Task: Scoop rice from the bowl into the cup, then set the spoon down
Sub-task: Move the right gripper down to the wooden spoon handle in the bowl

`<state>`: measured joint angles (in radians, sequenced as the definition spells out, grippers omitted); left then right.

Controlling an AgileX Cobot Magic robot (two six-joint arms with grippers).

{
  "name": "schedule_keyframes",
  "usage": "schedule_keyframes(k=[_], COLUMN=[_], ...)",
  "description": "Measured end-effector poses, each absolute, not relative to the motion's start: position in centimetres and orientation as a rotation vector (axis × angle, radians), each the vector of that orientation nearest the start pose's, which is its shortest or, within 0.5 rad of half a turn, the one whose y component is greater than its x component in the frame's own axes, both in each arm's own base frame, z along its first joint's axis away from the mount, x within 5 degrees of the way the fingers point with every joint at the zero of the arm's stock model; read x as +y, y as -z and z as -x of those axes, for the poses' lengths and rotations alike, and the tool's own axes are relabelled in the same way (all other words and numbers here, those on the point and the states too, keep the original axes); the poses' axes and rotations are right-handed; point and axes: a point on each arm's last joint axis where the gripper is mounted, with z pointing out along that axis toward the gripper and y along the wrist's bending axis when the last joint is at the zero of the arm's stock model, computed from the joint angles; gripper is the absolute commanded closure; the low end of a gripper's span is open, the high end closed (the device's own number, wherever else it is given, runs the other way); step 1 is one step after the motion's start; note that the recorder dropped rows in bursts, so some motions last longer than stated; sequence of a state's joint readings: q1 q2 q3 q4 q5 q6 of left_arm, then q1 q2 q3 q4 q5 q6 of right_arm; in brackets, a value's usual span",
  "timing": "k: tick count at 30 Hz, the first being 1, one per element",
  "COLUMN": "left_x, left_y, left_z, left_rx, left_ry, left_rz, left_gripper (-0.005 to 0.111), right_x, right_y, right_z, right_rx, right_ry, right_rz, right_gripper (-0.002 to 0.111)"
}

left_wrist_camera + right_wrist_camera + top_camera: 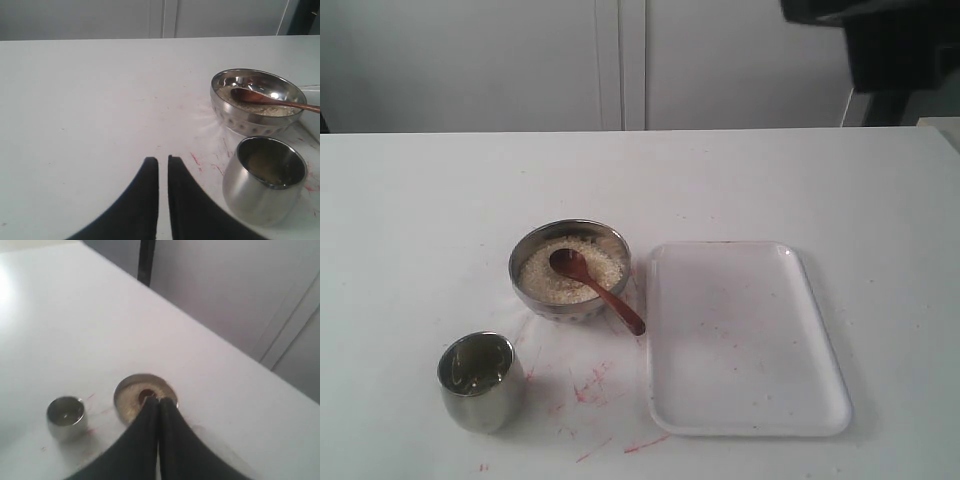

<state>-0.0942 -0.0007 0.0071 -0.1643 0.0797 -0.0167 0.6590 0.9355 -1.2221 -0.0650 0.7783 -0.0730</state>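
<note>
The steel bowl stands mid-table and holds a heap of off-white rice. The brown wooden spoon lies with its scoop on the rice, its handle leaning over the rim toward the tray. The steel cup stands upright at the front left of the bowl. My left gripper is open and empty, well above the table beside the cup, short of the bowl. My right gripper is shut and empty, high above the bowl and cup.
A white rectangular tray lies flat just right of the bowl. Red marks stain the white table between cup and tray. A dark arm part hangs at the top right.
</note>
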Motion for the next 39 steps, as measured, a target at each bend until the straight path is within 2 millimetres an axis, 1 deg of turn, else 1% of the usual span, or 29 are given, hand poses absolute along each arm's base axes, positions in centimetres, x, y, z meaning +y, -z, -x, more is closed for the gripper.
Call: schedule_keyframes(k=[4,7,8,9,13,18,20,23,28,30,34,35,36,38,39], left_x=[-0.7,-0.7,-0.7,-0.7,-0.7,-0.7,-0.7,-0.7,-0.7,-0.7,-0.7,-0.7,-0.7,-0.7,-0.7], left_y=[-20.4,-20.4,-20.4,-20.4,-20.4,-20.4,-20.4,-20.4,-20.4,-20.4,-20.4,-20.4,-20.4,-20.4,-20.4], left_z=[-5.6,-5.6,-5.6,-5.6,-5.6,-5.6,-5.6,-5.6,-5.6,-5.6,-5.6,-5.6,-5.6,-5.6,-5.6], left_rx=[1.572,1.572,1.572,1.572,1.572,1.572,1.572,1.572,1.572,1.572,1.572,1.572,1.572,1.572,1.572], left_ry=[0.226,0.226,0.226,0.226,0.226,0.226,0.226,0.226,0.226,0.226,0.226,0.226,0.226,0.226,0.226], left_rz=[0.058,0.058,0.058,0.058,0.058,0.058,0.058,0.058,0.058,0.058,0.058,0.058,0.058,0.058,0.058], left_gripper=[0.092,0.092,0.092,0.092,0.092,0.092,0.092,0.092,0.092,0.092,0.092,0.092,0.092,0.092,0.092], right_x=[11.6,12.7,13.2,13.9,15.2,16.2,16.6,17.3,18.1,18.5,19.6,20.0,20.2,20.5,20.6], right_y=[-45.5,-45.3,-44.9,-43.8,-41.6,-39.4,-38.8,-37.9,-36.7,-36.0,-33.7,-32.8,-32.4,-31.6,-31.3], right_z=[-14.6,-15.4,-15.8,-16.8,-18.6,-21.0,-21.6,-22.5,-23.5,-24.1,-25.4,-25.9,-26.1,-26.5,-26.6], right_rx=[1.968,2.069,2.118,2.208,2.335,2.395,2.406,2.412,2.432,2.452,2.526,2.554,2.565,2.581,2.589], right_ry=[-0.355,-0.362,-0.359,-0.334,-0.272,-0.138,-0.121,-0.119,-0.114,-0.108,-0.095,-0.089,-0.085,-0.078,-0.083], right_rz=[0.793,0.862,0.891,0.94,0.999,1.04,1.048,1.053,1.066,1.072,1.075,1.08,1.086,1.093,1.095], right_gripper=[0.108,0.108,0.108,0.108,0.108,0.108,0.108,0.108,0.108,0.108,0.108,0.108,0.106,0.1,0.095])
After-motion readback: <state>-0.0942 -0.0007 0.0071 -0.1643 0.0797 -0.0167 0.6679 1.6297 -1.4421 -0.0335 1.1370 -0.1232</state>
